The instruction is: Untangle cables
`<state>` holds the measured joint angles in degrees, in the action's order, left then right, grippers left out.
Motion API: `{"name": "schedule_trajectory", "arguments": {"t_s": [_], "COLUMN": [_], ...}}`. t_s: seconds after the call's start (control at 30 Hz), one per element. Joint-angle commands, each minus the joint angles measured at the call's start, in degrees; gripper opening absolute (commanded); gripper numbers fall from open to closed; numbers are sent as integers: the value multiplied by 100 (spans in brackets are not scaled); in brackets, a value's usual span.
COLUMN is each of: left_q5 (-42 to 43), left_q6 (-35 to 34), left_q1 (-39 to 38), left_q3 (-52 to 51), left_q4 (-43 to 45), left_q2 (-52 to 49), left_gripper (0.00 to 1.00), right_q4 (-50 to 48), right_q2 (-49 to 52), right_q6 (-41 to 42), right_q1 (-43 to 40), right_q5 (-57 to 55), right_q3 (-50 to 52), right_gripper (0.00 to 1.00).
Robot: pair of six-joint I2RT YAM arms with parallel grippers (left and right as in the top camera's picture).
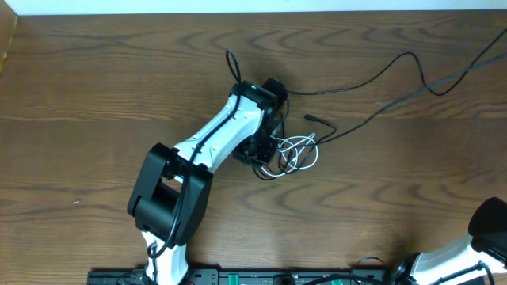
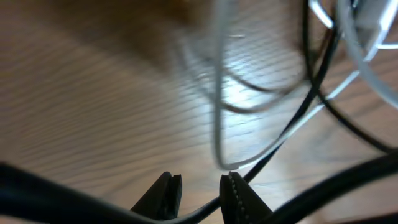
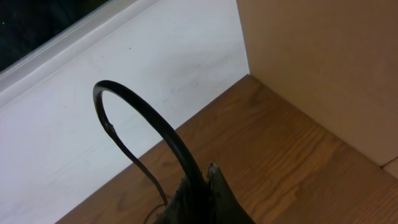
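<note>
The left claw [image 2: 200, 180] stands narrowly parted low over the tabletop [image 1: 95, 79], its tips at the knot where the white cable [image 1: 314, 161] loops among the black cables [image 2: 309, 56]. The right claw [image 3: 204, 179] is closed on a black cable, parked well away. This looks like the knot-loosening step, and the next move calls for pinching one strand and drawing it clear.

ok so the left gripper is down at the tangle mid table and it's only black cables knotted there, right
No. The left gripper is at the tangle, but not only black cables are there: a white cable is looped in with them. The overhead view shows it.
</note>
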<state>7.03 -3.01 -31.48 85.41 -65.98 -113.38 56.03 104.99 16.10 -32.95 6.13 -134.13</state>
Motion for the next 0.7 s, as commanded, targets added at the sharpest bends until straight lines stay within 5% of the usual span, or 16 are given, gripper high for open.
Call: {"name": "schedule_trajectory", "arguments": {"t_s": [0.0,0.67], "left_q5": [-476,-730], "left_q6": [-111,-741], "left_q1": [251,2734], "left_q3": [98,118], "left_q4": [4,509], "left_q2": [420,848], "left_gripper": [10,7], "right_q4": [-4,164], "right_q2": [-72,-72], "right_q6": [-11,-7], "right_q1": [-39,-50], "right_q5": [-109,-529], "right_q3": [4,7], "right_gripper": [1,1]}}
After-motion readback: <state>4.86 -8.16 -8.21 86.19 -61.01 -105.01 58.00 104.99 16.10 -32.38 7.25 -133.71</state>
